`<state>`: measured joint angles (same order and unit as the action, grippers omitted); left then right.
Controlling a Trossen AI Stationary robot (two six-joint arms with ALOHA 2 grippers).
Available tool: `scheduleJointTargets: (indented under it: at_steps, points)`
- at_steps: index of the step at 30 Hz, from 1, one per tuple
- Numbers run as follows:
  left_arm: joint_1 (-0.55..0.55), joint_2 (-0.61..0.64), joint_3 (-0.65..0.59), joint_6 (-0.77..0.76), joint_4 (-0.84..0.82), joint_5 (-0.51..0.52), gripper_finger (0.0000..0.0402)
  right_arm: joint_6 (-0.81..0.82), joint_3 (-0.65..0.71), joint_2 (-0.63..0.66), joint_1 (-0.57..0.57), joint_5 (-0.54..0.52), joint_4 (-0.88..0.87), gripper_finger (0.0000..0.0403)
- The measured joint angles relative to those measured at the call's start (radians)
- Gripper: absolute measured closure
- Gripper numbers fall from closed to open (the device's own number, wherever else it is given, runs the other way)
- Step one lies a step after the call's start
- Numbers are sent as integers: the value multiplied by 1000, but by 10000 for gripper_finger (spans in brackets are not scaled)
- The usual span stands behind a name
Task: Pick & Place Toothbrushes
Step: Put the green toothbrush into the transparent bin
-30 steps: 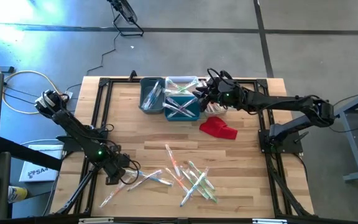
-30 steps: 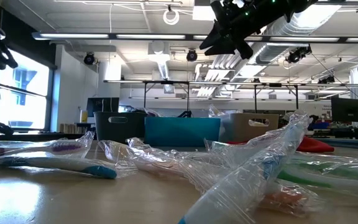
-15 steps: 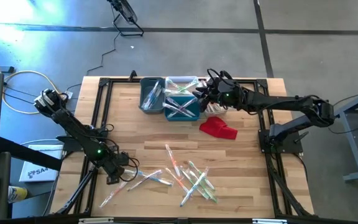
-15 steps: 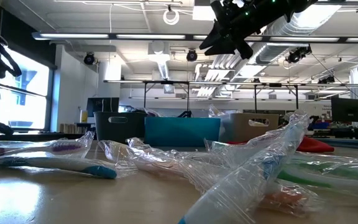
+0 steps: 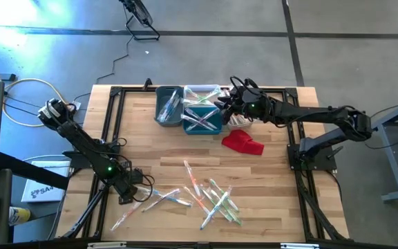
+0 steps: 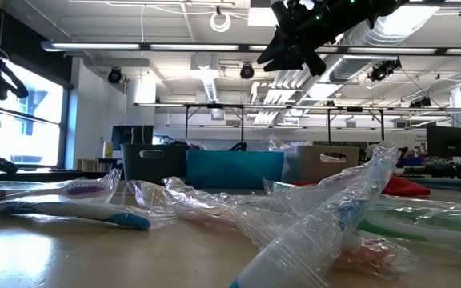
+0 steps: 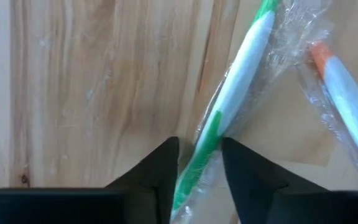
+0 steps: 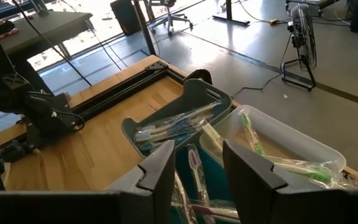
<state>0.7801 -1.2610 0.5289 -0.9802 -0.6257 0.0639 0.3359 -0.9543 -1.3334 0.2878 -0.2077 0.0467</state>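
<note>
At the counter's seven o'clock, the left hand brackets a green brush, fingers not visibly clamped; light, stiff, in slippery crinkly wrap, it seems best pinched mid-handle, while the right hand hovers open, empty.

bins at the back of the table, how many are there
4, grouped along the far edge in the high view: a grey bin toward the left arm, a teal bin in the middle, a white bin behind it, and another partly under the right claw. The right claw may hide more.
</note>
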Motion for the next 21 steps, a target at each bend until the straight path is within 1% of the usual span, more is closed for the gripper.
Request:
scheduleJointTargets:
  at_steps: [5, 10, 15, 21]
  points:
    - [0, 0, -1, 2, -5, 10, 328, 0, 0, 0, 0, 0, 0, 275]
    - [-1, 0, -2, 3, -8, 14, 360, 0, 0, 0, 0, 0, -8, 275]
    - [-1, 0, -1, -36, -21, 9, 381, 0, 0, 0, 0, 0, -32, 275]
    - [-2, 1, 5, -45, -28, 5, 387, 0, 0, 0, 0, 0, -46, 275]
